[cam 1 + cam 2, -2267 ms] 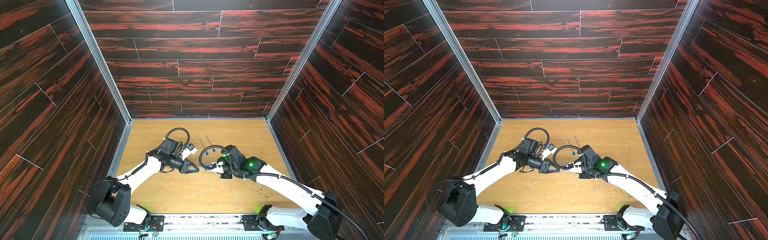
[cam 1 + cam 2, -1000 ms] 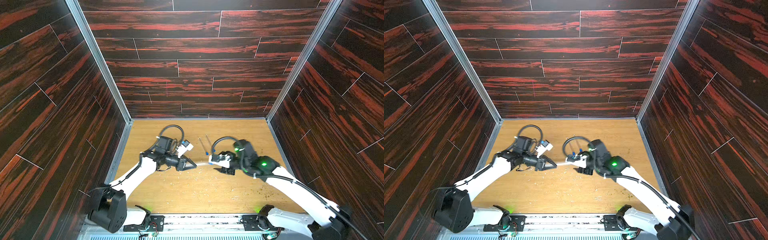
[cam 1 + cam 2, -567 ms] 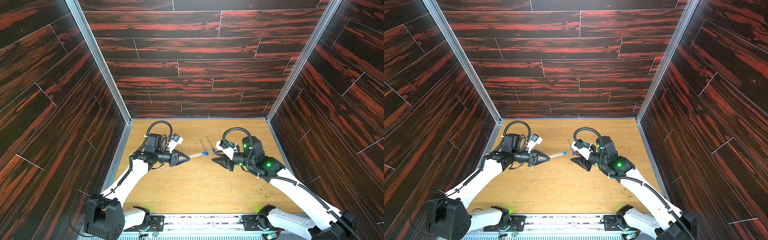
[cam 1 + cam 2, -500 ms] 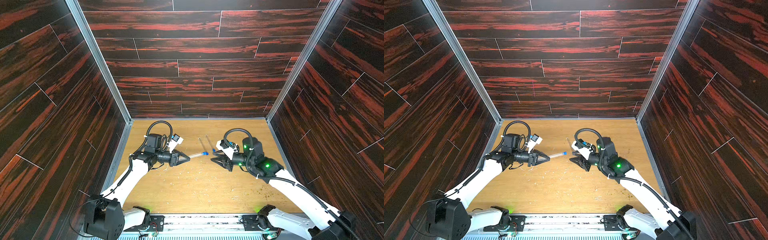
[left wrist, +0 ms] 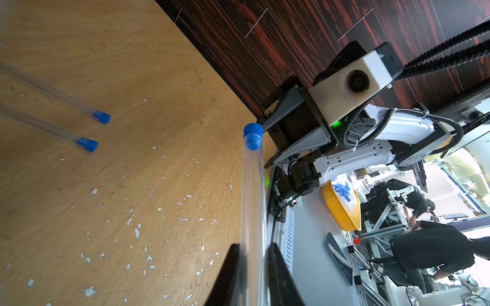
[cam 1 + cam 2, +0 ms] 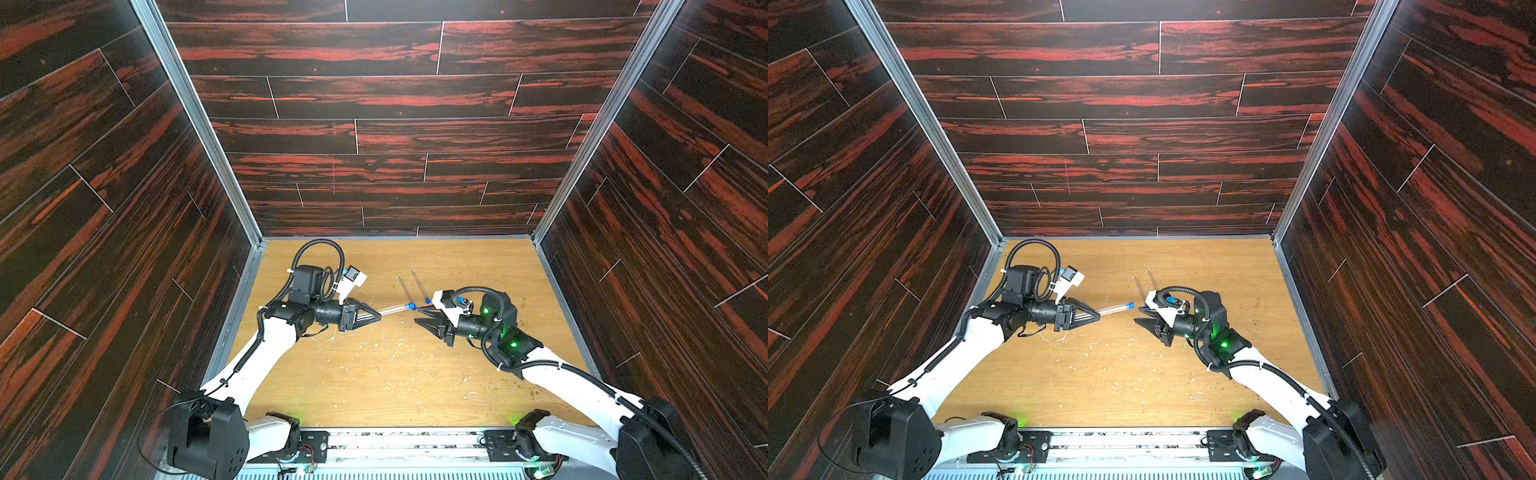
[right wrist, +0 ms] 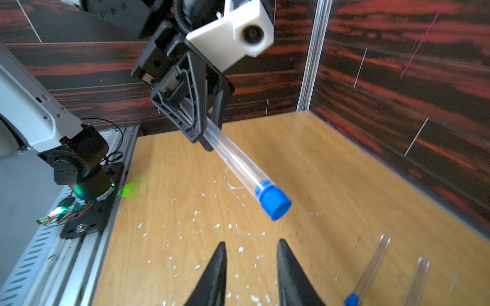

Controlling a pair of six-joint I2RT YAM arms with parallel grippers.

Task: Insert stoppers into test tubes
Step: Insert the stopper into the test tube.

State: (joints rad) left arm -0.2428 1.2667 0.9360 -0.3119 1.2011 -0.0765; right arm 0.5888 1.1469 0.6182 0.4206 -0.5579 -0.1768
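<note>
Left gripper [image 6: 1098,318] clamps thin clear tube [image 6: 1115,308]; bright blue stopper [image 6: 1131,305] looks half-seated, may pop. Right gripper [image 6: 1137,314], 3 o'clock, part-open, empty.

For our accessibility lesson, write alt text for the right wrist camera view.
The left tool holds a clear tube, capped with a blue stopper, slanting above a wooden table. In the foreground the right tool stands open and empty; two more tubes lie on the table.
</note>
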